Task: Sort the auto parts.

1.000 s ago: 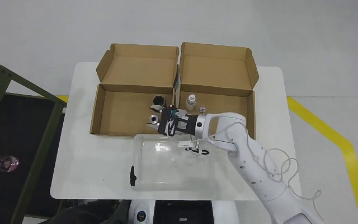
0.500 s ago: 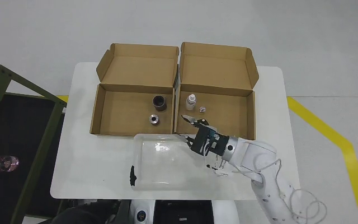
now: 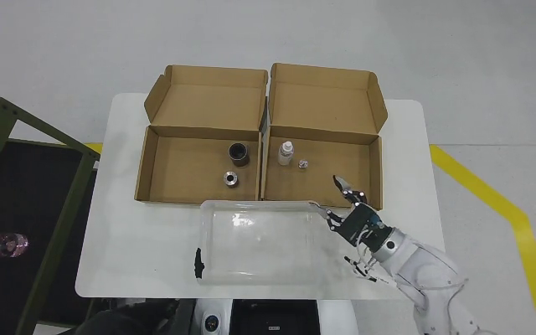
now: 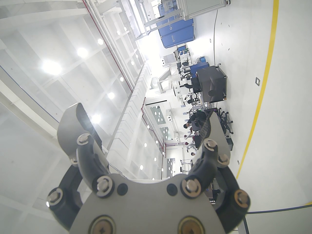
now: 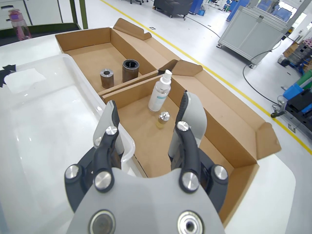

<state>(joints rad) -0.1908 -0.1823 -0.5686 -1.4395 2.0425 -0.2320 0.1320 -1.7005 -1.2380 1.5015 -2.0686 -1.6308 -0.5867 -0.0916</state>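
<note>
Right gripper [image 3: 328,195] hangs spread wide and holds nothing, above the near wall of the right box [image 3: 374,172]. Left gripper [image 4: 145,112], fingers parted too, points out across the room. In the left box [image 3: 151,172] stand the dark bushing [image 5: 130,70] and the short collar [image 5: 106,77]: heavy, slick metal, I'd judge, best pinched across the round sides. The spray bottle [image 5: 159,93] looks light and tippy, and its label is too small to read.
</note>
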